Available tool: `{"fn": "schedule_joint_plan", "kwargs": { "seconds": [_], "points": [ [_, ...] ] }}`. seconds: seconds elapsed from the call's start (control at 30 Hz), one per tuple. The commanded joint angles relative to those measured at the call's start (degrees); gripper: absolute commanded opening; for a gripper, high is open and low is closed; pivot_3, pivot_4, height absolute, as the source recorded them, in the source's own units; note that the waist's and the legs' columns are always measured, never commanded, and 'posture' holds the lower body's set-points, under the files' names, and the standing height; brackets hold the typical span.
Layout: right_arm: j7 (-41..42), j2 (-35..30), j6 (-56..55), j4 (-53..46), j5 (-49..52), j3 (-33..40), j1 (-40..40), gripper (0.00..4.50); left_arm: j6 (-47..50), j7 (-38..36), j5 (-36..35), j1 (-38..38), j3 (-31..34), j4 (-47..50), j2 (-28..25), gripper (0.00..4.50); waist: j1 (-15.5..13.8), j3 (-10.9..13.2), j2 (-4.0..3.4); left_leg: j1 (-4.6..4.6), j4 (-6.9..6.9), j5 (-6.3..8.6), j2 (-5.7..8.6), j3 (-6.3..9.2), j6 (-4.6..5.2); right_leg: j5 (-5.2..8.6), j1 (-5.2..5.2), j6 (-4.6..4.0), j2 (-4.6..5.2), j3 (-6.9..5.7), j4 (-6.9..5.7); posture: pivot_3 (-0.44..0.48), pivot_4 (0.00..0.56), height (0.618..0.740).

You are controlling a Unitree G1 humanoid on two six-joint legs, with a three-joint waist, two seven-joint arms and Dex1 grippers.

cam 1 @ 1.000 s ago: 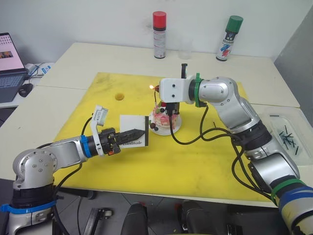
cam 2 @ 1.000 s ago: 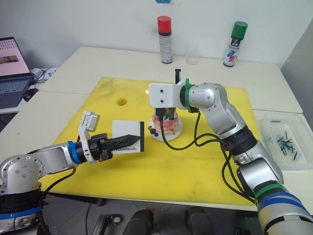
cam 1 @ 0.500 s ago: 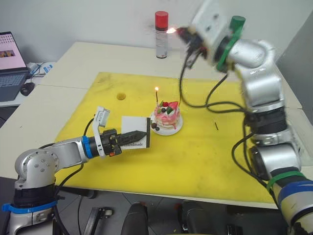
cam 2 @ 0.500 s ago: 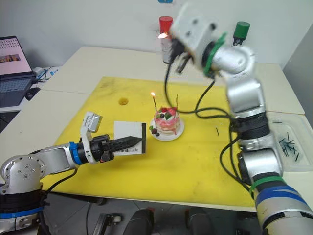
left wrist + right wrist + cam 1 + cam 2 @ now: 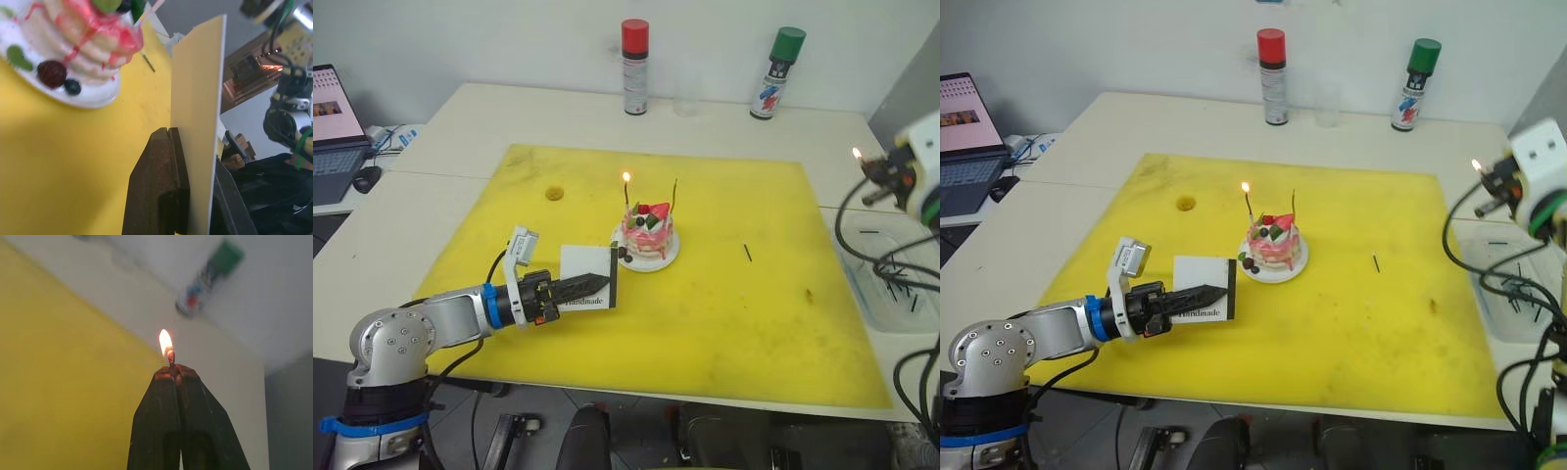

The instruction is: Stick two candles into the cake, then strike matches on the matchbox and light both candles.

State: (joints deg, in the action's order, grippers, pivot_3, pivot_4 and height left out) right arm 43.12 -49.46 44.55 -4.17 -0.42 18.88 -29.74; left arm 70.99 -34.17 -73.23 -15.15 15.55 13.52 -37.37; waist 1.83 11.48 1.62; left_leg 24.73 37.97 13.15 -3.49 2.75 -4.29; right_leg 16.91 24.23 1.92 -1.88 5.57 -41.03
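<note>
The pink-and-white cake (image 5: 648, 235) sits on its small white plate (image 5: 665, 261) in the middle of the yellow mat. Two thin candles stand in it. The left candle (image 5: 626, 196) burns with a small flame. The right candle (image 5: 674, 194) shows no flame. My left gripper (image 5: 600, 283) is shut on the white matchbox (image 5: 586, 292), held upright just left of the plate. My right gripper (image 5: 175, 371) is shut on a burning match (image 5: 170, 357) over the table's right edge, far from the cake. One loose match (image 5: 747, 253) lies on the mat.
A clear tray (image 5: 879, 294) holding several dark matches sits at the right edge. A red-capped can (image 5: 633, 69), a green-capped can (image 5: 770, 73) and a clear cup (image 5: 683, 98) stand at the back. A laptop (image 5: 331, 137) is far left.
My right arm pulled up and away from the cake, then swung far right with the burning match. The left candle stays lit. My left gripper and matchbox barely shifted.
</note>
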Motion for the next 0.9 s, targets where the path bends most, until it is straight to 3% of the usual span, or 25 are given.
{"fn": "schedule_joint_plan", "kwargs": {
  "seconds": [0.03, 0.33, 0.47, 0.67, 0.8, 0.9],
  "points": [
    [-2.0, -2.36, 2.65, 0.5, 1.76, 6.01, 2.9, 0.01, -0.69, 0.68, -1.67, 0.67, 0.07, 2.47, 0.97, 0.0, 0.5, 0.0, -0.03, -0.03, 0.0, 0.0, -0.01, -0.02, 0.0, -0.02, 0.0, 0.04, -0.01, 0.01, -0.01, 0.0, 0.15, 0.689],
    [-6.41, -2.44, 2.19, 13.65, 2.19, 3.11, 5.77, 0.01, -1.41, 2.94, -2.39, 2.59, -0.01, 3.97, 2.97, 0.0, 1.58, -0.01, -0.05, -0.3, 0.05, -0.05, -0.02, -0.1, 0.08, -0.17, -0.15, 0.19, -0.08, 0.16, -0.09, 0.0, 0.15, 0.689],
    [-9.05, -1.3, 3.78, 16.09, 3.5, 3.02, 3.51, 0.95, -1.63, 3.58, -2.63, 2.69, 0.11, 4.24, 3.26, 0.0, 1.56, -0.01, -0.06, -0.27, 0.08, -0.05, 0.0, -0.16, 0.08, -0.18, -0.14, 0.21, -0.08, 0.23, -0.09, 0.0, 0.15, 0.689],
    [-12.15, -0.49, 7.76, 11.39, 6.75, 5.92, 2.28, 3.13, -1.77, 4.09, -3.24, 3.54, 0.63, 5.01, 3.08, 0.0, 1.44, -0.01, -0.06, -0.25, 0.01, -0.05, -0.01, -0.13, 0.08, -0.16, -0.13, 0.18, -0.09, 0.19, -0.08, 0.0, 0.15, 0.689],
    [-11.2, 0.99, 6.88, -1.14, 11.84, 7.55, 1.58, 4.46, -2.0, 4.2, -3.42, 3.53, 0.89, 4.89, 2.48, 0.0, 1.47, 0.02, -0.12, -0.22, 0.02, -0.05, 0.0, -0.13, 0.08, -0.16, -0.11, 0.2, -0.08, 0.21, -0.07, 0.0, 0.15, 0.689],
    [-8.06, 3.52, 7.04, -12.39, 16.91, 5.39, 5.34, 4.49, -2.19, 4.13, -3.46, 2.91, 0.76, 4.34, 1.92, 0.0, 1.59, 0.01, -0.11, -0.27, -0.02, -0.05, -0.1, -0.07, 0.08, -0.16, -0.12, 0.19, -0.19, 0.17, -0.07, 0.0, 0.15, 0.689]
  ]
}}
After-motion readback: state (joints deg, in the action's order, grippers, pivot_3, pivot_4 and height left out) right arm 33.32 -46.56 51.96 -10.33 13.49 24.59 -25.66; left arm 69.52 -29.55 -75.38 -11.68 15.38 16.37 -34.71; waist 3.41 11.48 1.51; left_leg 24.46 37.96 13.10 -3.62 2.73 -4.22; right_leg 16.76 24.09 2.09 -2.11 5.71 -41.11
